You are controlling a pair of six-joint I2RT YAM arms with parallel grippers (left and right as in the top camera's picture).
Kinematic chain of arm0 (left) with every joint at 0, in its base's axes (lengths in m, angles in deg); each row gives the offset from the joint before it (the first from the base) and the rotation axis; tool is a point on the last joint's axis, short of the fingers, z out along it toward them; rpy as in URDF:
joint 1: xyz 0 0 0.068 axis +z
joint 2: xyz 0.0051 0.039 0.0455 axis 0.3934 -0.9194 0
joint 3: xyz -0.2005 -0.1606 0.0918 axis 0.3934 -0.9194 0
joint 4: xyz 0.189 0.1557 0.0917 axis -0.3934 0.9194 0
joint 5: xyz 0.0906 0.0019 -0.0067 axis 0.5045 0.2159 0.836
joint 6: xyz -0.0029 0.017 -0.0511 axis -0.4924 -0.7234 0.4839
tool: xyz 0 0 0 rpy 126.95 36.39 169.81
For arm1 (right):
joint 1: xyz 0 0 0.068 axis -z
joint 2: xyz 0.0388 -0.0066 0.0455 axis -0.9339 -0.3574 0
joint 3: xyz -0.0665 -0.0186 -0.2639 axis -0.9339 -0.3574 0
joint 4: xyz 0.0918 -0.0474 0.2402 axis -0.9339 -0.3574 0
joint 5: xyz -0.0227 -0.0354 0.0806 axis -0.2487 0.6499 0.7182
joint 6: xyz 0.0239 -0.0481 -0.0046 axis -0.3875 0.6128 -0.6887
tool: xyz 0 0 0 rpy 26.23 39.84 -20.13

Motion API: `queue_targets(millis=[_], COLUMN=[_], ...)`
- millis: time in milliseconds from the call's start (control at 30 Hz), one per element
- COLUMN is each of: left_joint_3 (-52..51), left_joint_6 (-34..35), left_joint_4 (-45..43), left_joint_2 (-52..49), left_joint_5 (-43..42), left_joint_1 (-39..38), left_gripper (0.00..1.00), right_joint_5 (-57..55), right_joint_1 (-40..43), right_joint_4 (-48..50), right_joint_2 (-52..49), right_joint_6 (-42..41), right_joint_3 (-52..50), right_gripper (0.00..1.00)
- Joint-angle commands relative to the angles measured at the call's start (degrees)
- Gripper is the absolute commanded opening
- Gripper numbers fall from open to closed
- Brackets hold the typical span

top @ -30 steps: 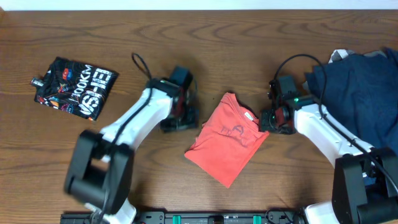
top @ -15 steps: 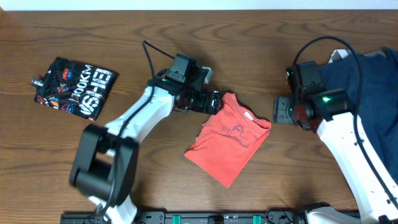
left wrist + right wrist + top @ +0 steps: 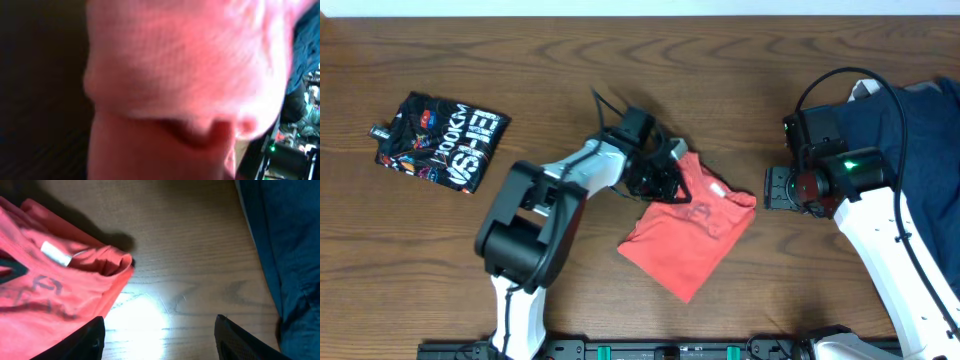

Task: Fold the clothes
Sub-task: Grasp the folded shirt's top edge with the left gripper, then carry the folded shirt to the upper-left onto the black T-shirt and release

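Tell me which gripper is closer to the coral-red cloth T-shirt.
Left. The left gripper is on the upper-left edge of the coral-red cloth T-shirt, its wrist camera filled with red fabric. The right gripper is off the shirt's right corner, over bare wooden table.

Lettered tee point(image 3: 440, 140): far left on the counter point(image 3: 620, 60), well apart from everything else.
Printed T-shirt point(image 3: 690, 235): middle of the counter, between the two tools.
Large plain garment point(image 3: 905, 130): far right, reaching the counter's right edge, partly under the right arm.
Left tool point(image 3: 665, 175): at the printed T-shirt's rear left edge, touching the cloth, which fills the left wrist view.
Right tool point(image 3: 775, 187): just right of the printed T-shirt and apart from it, over bare counter, with the large plain garment to its right.
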Motion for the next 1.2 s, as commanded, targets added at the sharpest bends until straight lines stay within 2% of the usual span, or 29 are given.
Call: queue_targets(millis=[0,133,233,567,733,833,867,900,933,967,1000,1067,1167], left_joint_3=[0.0,1.6,2.4,2.4,2.4,2.4,2.4,2.4,2.4,2.4,2.4,2.4,2.4], left_joint_6=[-0.5,0.6,1.6,5.4,5.4,5.4,5.6,5.6,5.7,7.1,9.5,11.9,12.0], left_joint_4=[-0.2,-0.2,0.1,-0.6,-3.5,-3.5,-3.4,-3.4,-3.5,-3.5,-3.4,-3.4,-2.7], left_joint_2=[-0.8,0.7,4.6,21.7,23.7,23.0,22.7,22.5,22.3,22.2,22.2,22.2,22.2], left_joint_5=[-0.7,-0.8,-0.5,12.9,17.6,23.1,24.7,25.3,25.2,25.2,25.1,23.8,22.6], left_joint_1=[-0.4,3.1,8.7,36.8,50.3,56.5,58.3,59.6,61.0,62.0,62.8,63.5,62.7], left_gripper=[0.06,0.06,0.06,0.06,0.06,0.07,0.14,0.36,0.66,0.88,0.98,0.98,0.98], right_joint_5=[-1.2,-2.1,-2.1,-2.5,-2.5,-2.5,-2.5,-2.4,-2.5,-2.4,-2.4,-2.4,-1.7], right_joint_1=[1.3,1.3,1.4,1.4,1.4,1.4,1.4,1.4,1.4,1.4,1.4,1.4,1.4], right_joint_4=[-0.2,-0.7,-0.7,-0.7,-0.7,-0.7,-0.7,-0.7,-0.7,-0.7,-0.7,-0.6,-0.7], right_joint_2=[0.8,0.8,0.8,0.8,0.8,0.8,0.8,0.8,0.8,0.8,0.8,0.8,0.8], right_joint_6=[0.5,0.5,0.5,0.5,0.5,0.5,0.5,0.5,0.5,0.5,0.5,0.5,0.4], right_joint_3=[0.5,0.5,0.5,0.5,0.5,0.5,0.5,0.5,0.5,0.5,0.5,0.5,0.5], right_gripper=[0.68,0.68,0.68,0.68,0.68,0.68,0.68,0.68,0.67,0.68,0.68,0.68,0.68])
